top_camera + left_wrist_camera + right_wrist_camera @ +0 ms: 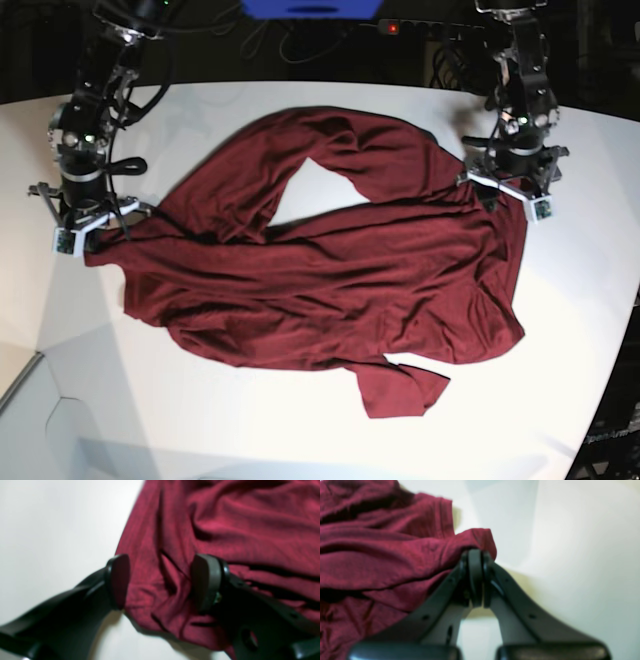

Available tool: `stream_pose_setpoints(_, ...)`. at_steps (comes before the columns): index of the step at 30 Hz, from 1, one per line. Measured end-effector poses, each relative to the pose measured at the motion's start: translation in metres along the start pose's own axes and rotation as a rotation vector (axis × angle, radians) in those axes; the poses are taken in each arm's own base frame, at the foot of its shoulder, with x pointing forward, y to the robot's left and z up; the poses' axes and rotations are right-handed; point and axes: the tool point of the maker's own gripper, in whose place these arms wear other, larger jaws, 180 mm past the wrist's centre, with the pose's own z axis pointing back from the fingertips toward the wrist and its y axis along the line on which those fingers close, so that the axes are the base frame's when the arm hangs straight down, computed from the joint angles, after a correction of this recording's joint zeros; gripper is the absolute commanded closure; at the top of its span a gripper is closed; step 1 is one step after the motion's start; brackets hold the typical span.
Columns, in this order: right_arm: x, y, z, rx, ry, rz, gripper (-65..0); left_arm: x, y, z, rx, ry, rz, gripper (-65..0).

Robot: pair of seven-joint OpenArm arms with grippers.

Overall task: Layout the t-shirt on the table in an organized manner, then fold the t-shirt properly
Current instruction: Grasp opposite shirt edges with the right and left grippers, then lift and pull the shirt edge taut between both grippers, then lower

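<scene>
From my console, the shirt (330,270) sprawls wrinkled across the middle of the white table (560,400), stretched between my two arms; a loop of fabric at its far side frames a bare triangle of tabletop, and one flap, which I take for a sleeve, juts toward the near edge. My right claw (475,577), on the base view's left, is clenched on a bunched corner of the shirt; the cloth humps up over the closed tips and trails away to that camera's left, with plain table on the other side. My left claw (160,582), on the base view's right, stands released, jaws wide apart over the shirt's opposite edge; one pad (120,580) sits at the hem line where cloth meets table, the other pad (206,581) over the creased fabric; whether either pad touches the cloth I cannot tell.
</scene>
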Motion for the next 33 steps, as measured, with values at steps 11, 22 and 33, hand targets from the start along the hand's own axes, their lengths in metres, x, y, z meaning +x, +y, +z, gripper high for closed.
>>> stream_pose_setpoints(11,-0.001,0.000,0.000,0.001,0.001,0.001,0.0,-0.007,0.007,0.021,0.002,-0.003,-0.035,-38.9)
stream_pose_setpoints(22,-0.002,0.005,0.001,0.008,0.004,-0.011,0.0,-0.026,0.014,0.022,0.015,0.038,-0.042,-38.5)
stream_pose_setpoints(33,-0.002,0.005,0.001,0.008,0.004,-0.010,0.0,-0.025,0.017,0.022,0.026,0.036,-0.046,0.0)
